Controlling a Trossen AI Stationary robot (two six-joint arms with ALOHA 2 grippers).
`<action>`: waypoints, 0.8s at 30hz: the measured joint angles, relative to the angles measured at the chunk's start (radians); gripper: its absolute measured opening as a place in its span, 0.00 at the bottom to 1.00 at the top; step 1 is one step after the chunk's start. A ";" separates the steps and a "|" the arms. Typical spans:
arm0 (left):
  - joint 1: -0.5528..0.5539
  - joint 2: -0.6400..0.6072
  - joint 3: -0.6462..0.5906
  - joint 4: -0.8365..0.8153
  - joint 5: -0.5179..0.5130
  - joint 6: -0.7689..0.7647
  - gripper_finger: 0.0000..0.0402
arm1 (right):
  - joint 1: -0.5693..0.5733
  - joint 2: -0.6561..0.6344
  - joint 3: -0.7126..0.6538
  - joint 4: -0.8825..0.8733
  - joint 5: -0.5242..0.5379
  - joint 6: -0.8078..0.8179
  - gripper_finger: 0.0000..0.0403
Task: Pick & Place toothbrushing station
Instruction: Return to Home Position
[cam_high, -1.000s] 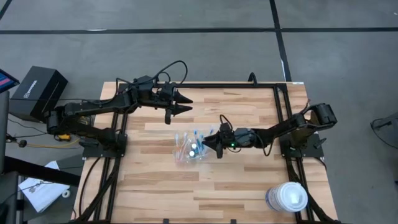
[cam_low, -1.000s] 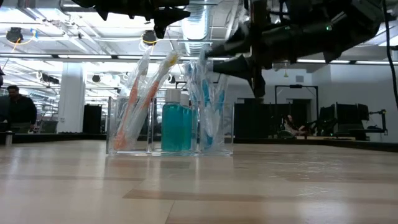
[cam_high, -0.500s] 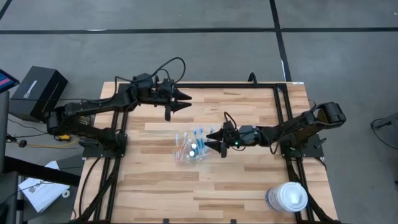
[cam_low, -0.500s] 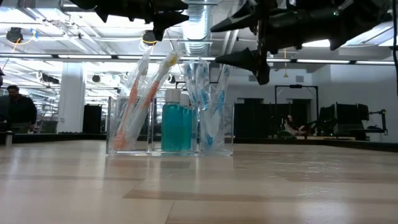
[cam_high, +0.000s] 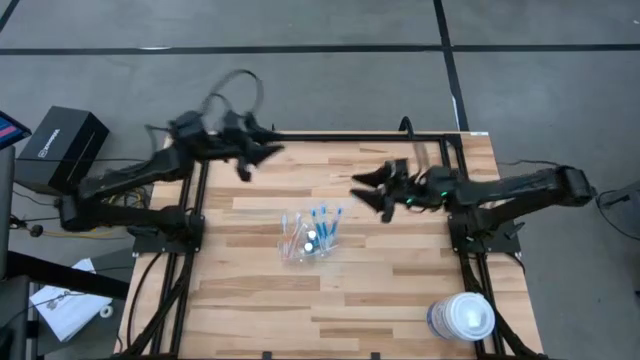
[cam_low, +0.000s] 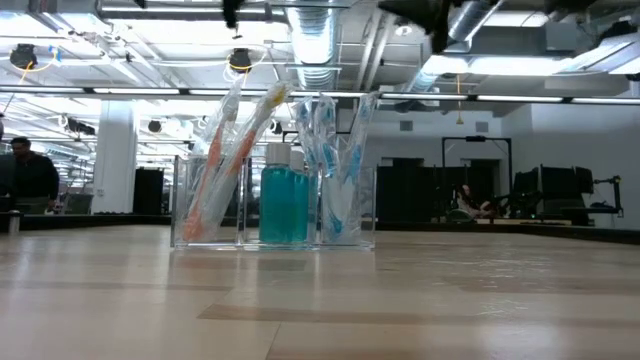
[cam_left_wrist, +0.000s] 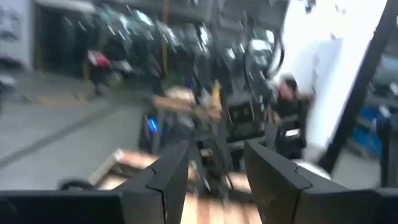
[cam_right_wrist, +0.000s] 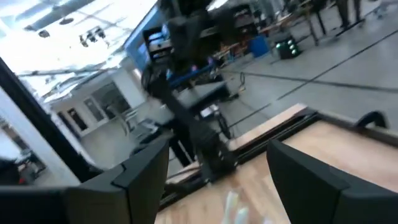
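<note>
Near the middle of the wooden bench (cam_high: 400, 290), a clear three-compartment organizer (cam_high: 322, 253) stands upright with the toothbrushing set inside it. Seen level across the bench, orange and white toothbrushes (cam_low: 222, 160) lean in one end compartment. Two blue-green tubes (cam_low: 283, 205) stand in the centre one, and blue toothbrushes (cam_low: 335, 165) fill the other end, their heads rising above the rim. Neither arm touches the organizer. The left gripper (cam_high: 252, 160) hangs over the bench corner closest to a black box (cam_high: 60, 148) on the floor, its fingers (cam_left_wrist: 168, 177) parted with nothing between them. The right gripper (cam_high: 368, 192) hovers over the bench on the organizer's right-edge side, apart from it, its fingers (cam_right_wrist: 140, 171) likewise spread and holding nothing. A white lidded container (cam_high: 462, 318) sits at a corner on the right edge, well apart from the organizer. A person (cam_low: 25, 178) stands in the room beyond the bench.
</note>
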 joint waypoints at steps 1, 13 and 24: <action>0.014 -0.035 0.000 0.001 -0.013 -0.015 0.37 | -0.012 -0.040 0.005 -0.040 0.000 0.000 0.65; 0.090 -0.341 0.000 -0.023 -0.127 -0.079 0.37 | -0.013 -0.420 0.007 -0.279 0.130 -0.156 0.65; 0.098 -0.482 0.001 -0.069 0.142 -0.017 0.37 | 0.115 -0.672 0.009 -0.522 0.038 -0.402 0.65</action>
